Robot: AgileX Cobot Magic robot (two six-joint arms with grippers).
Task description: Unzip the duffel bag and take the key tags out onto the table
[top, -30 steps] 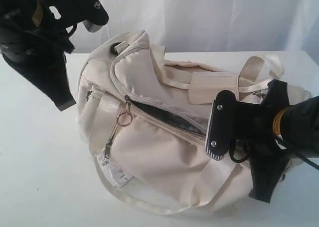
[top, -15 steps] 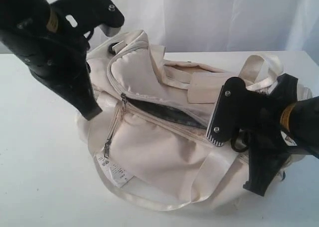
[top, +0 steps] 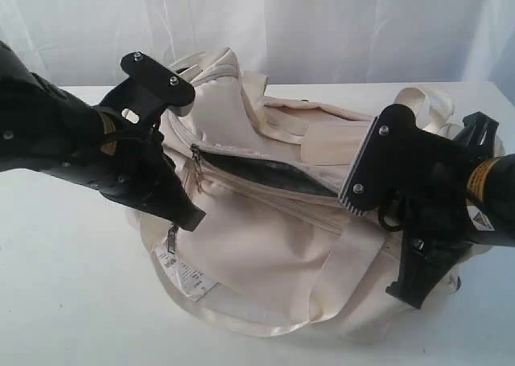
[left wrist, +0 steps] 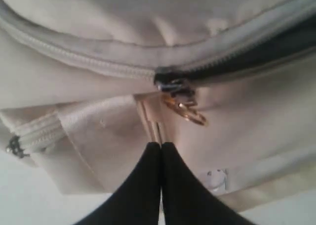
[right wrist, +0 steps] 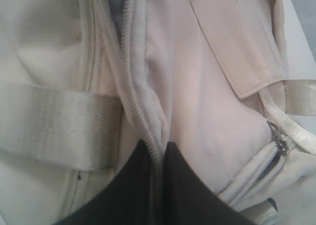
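On the white table [top: 64, 302] the duffel bag [top: 265, 261] lies on its side, its main zipper [left wrist: 79, 64] running across it from one arm toward the other. Part of that zipper gapes, showing dark lining [top: 273, 177]. The key tags are not in sight, presumably inside.

The slider [left wrist: 173, 85] sits at the left end of the gap, with closed teeth beyond it. A gold ring [left wrist: 190, 115] hangs from it toward the left gripper [left wrist: 161, 153]. That gripper's jaws are pressed together, their tips over the side pocket's zipper seam. The pictures do not show the ring caught between them.

The right gripper [right wrist: 157, 147] is at the far end of the main zipper line, its jaws nipped onto the bag's zipper seam.

The left arm is plainly the nearer one to the slider. More opening probably means taking the ring and drawing the slider along the closed teeth, away from the right gripper, which braces the bag.
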